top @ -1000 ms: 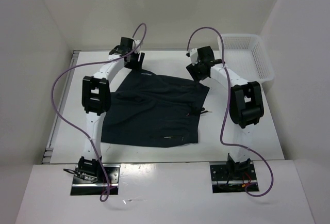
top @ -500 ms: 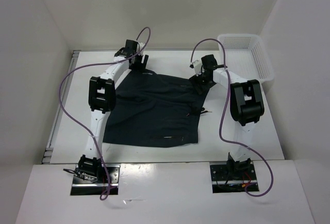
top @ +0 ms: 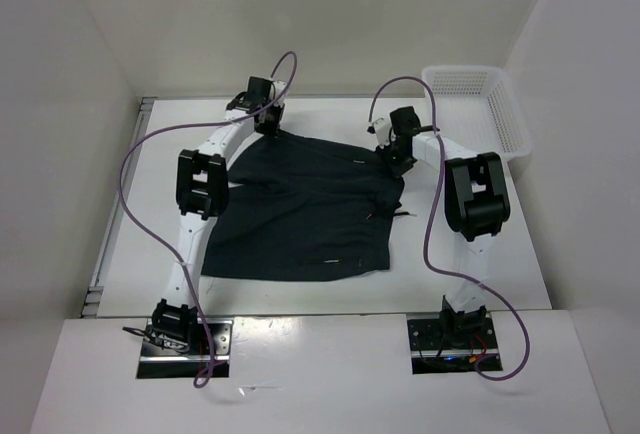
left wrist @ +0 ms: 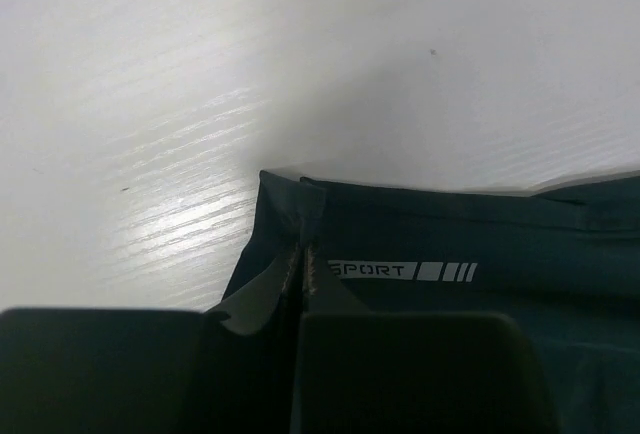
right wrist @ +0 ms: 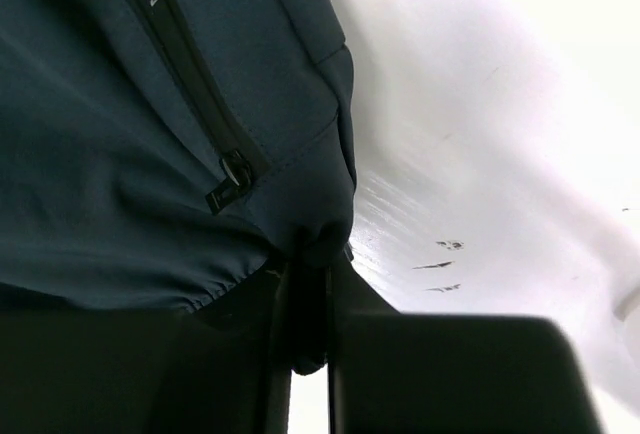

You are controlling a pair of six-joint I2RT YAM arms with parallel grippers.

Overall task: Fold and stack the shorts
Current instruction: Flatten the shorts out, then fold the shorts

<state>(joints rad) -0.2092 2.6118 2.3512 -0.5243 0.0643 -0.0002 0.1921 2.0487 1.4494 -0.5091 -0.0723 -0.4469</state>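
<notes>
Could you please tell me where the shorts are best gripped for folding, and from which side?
At the two far corners, from above: the shorts lie flat, so only edges offer a pinchable fold. The left pincer and right pincer are shut on those corners.

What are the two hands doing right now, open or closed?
Left hand: closed, pinching a corner of the shorts.
Right hand: closed on another corner.

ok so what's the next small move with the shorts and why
Probably lift both far corners slightly together: the left end effector and right end effector each look shut on a far corner of the black soft fabric shorts, which lie flat and unfolded.
</notes>
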